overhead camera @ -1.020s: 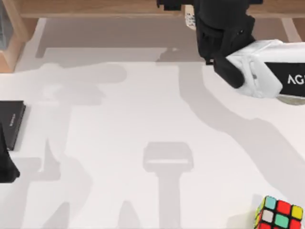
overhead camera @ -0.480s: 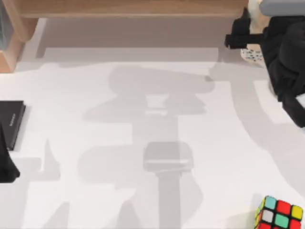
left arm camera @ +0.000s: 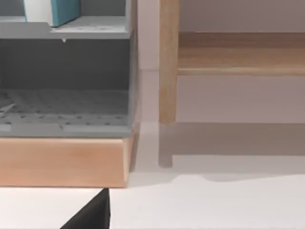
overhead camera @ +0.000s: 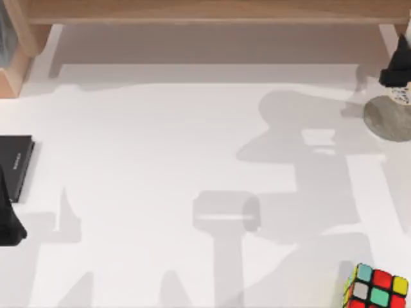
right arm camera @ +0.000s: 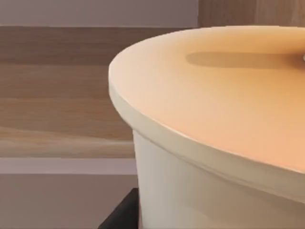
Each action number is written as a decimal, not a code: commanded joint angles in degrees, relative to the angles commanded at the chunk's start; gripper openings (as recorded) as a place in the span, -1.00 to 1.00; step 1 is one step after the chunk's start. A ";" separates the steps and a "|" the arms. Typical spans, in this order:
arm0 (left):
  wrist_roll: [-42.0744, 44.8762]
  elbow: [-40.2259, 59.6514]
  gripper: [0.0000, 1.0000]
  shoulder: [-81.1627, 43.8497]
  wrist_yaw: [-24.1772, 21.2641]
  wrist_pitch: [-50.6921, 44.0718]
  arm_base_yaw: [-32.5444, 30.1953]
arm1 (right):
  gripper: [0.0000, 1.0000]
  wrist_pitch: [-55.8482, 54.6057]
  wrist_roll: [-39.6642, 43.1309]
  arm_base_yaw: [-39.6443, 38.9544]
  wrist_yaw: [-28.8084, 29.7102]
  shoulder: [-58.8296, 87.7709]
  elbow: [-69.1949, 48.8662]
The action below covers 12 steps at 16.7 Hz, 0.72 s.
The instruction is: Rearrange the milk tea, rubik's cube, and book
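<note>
White tabletop: right gripper [overhead camera: 398, 72] at 2 o'clock edge clasps the milk tea [right arm camera: 224, 143] above the grey disc [overhead camera: 388, 119], likely placing step; next, lower squarely, then release.

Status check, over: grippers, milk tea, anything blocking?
Right gripper at table's far right, on milk tea. Left gripper parked left. Grey disc beside cup.

White table [overhead camera: 160, 160], wooden frame [overhead camera: 192, 11], grey shelf unit [left arm camera: 66, 31], soft shadows.
</note>
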State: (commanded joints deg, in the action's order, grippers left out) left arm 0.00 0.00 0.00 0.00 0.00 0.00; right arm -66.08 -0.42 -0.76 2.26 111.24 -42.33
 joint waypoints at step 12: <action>0.00 0.00 1.00 0.00 0.00 0.00 0.00 | -1.00 -3.45 -3.86 -6.89 0.98 2.85 -0.73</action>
State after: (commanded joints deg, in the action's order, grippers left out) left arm 0.00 0.00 0.00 0.00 0.00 0.00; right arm -69.53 -4.28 -7.65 3.24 114.10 -43.06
